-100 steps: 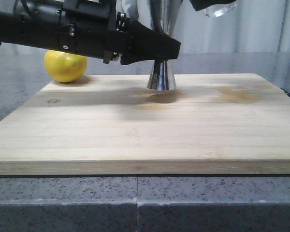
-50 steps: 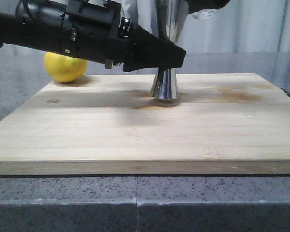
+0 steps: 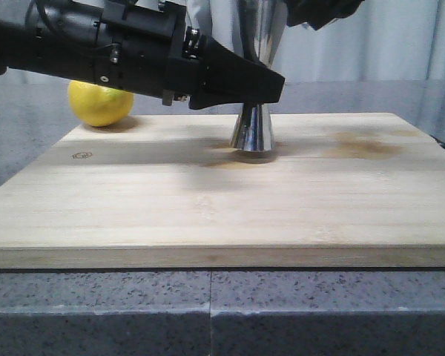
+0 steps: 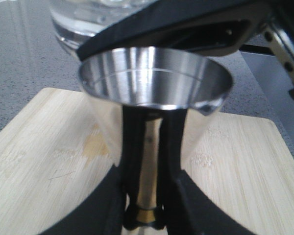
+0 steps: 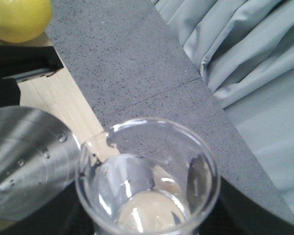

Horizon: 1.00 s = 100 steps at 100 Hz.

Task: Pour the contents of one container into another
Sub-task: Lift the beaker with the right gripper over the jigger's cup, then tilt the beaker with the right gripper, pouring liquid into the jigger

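The steel jigger [image 3: 252, 130] is held just above the bamboo board [image 3: 208, 215]. My left gripper [image 3: 264, 87] is shut on its narrow waist, and the gold band [image 4: 147, 215] shows between the fingers [image 4: 132, 196]. The jigger's open upper cup [image 4: 154, 83] fills the left wrist view. The clear glass beaker [image 5: 147, 176] is held in my right gripper [image 5: 147, 218], high above and just behind the jigger [image 5: 29, 156], its lip turned toward it. The beaker's base [image 4: 83, 24] shows over the cup's rim. In the front view the right gripper [image 3: 320, 11] shows only in part; the beaker is out of frame.
A yellow lemon [image 3: 100, 102] lies at the board's far left corner, behind my left arm [image 3: 96, 44]. The board rests on a grey speckled counter [image 3: 208, 311]. Grey curtains [image 5: 255, 63] hang behind. Pale stains [image 3: 367, 147] mark the board's right side.
My left gripper and the jigger have shifted slightly to the right. The beaker's glass, visible at the top of the front view before, has moved out of frame.
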Motion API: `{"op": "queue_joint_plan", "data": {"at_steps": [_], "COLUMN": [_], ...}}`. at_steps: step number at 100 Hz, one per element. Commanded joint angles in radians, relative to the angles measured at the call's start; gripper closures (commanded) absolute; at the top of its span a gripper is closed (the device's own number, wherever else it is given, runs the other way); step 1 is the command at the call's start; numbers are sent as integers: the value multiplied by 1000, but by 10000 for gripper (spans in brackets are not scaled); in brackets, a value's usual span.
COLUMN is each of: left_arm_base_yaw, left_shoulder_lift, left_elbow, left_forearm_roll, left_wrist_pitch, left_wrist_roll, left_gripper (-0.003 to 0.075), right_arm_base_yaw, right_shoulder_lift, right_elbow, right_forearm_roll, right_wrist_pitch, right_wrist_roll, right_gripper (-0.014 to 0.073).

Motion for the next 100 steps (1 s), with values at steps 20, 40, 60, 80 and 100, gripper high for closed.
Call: {"op": "queue_joint_plan", "data": {"at_steps": [20, 40, 60, 80, 100], "left_arm_base_yaw": [-9, -9, -9, -9, -9], "left_shoulder_lift": [-45, -45, -45, -45, -45], "left_elbow": [-33, -33, -33, -33, -33], "left_forearm_roll": [-110, -121, -121, -115, -98], "left_wrist_pitch": [44, 20, 14, 20, 26], "left_wrist_roll": [-10, -10, -10, -10, -10], "left_gripper": [618, 618, 618, 618, 618], "right_arm_base_yaw": [3, 9, 30, 30, 30], "right_shoulder_lift": [-25, -25, -25, -25, -25], "right_elbow": [-35, -35, -35, -35, -35], "right_forearm_roll": [-77, -99, -151, -151, -193], "right_wrist_pitch": [-46, -46, -44, -44, -42], "right_wrist_roll": [-3, -3, -3, -3, -3], "right_gripper": [274, 273, 274, 273, 273]}}
